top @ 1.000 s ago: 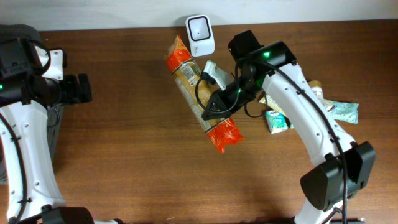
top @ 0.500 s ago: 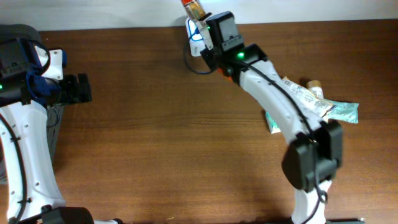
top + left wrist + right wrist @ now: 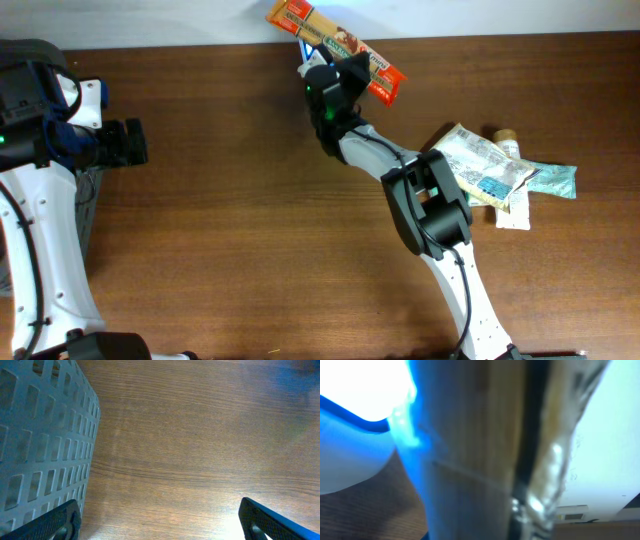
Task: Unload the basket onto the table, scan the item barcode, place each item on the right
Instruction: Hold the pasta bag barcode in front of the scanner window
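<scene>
- Brown wooden tabletop [image 3: 230, 230] fills the overhead view, with a white wall [image 3: 500, 15] behind its far edge.
- The right arm [image 3: 430, 210] rises from the near edge, bends at the elbow around the middle of the tabletop and stretches its forearm up to the far edge.
- The right gripper [image 3: 345, 62] is closed and pinches the packet [image 3: 330, 38] across its middle part.
- The packet is long, with orange ends and a green label. It is held above the far edge, lying slanted, with one end over the wall and the other end over the wood.
- In the right wrist view the packet is very near and blurred, just beside the white scanner [image 3: 355, 455], which gives bright blue light.
- In the overhead view the packet and gripper cover the scanner almost fully.
- The left arm [image 3: 40, 200] stands at the left edge, well apart from the packet.
- The left gripper [image 3: 135, 142] points mostly down with its fingers spread wide and nothing between them.
- A grey basket [image 3: 40, 435] with a grid wall stands at the left edge, under the left arm.
- A pile of pouches [image 3: 485, 165] lies near the right edge, with a teal pouch [image 3: 555, 180] and a small bottle [image 3: 505, 137] touching it.
- The wood is dark brown with a fine grain.
</scene>
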You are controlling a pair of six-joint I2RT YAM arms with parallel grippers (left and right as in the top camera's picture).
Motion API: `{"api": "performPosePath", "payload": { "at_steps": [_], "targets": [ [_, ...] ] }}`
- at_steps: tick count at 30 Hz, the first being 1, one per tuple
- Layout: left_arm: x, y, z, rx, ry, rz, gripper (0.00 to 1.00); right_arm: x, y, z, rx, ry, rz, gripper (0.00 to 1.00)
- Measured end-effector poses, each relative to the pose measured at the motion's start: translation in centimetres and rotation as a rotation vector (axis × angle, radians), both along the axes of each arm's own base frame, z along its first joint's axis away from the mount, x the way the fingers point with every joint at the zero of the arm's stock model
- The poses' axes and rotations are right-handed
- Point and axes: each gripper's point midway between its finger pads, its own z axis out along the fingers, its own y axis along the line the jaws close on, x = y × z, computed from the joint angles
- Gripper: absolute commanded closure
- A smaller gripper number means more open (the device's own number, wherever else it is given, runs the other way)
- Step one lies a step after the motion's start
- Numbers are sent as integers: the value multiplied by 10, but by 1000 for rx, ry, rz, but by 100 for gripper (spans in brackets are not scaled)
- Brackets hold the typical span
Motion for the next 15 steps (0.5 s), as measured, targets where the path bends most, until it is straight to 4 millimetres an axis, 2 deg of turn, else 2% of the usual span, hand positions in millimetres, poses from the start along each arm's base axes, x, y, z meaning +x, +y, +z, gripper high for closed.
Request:
{"api": "performPosePath", "payload": {
  "at_steps": [2,5,15],
  "targets": [
    [0,0,0,0,0,0,1,-1,-2,-5,-17,3,-16,96],
    [0,0,0,0,0,0,1,-1,-4,4,-5,-39,-35,96],
    [0,0,0,0,0,0,1,-2,-20,5,-22,-38,-93,96]
  ]
}}
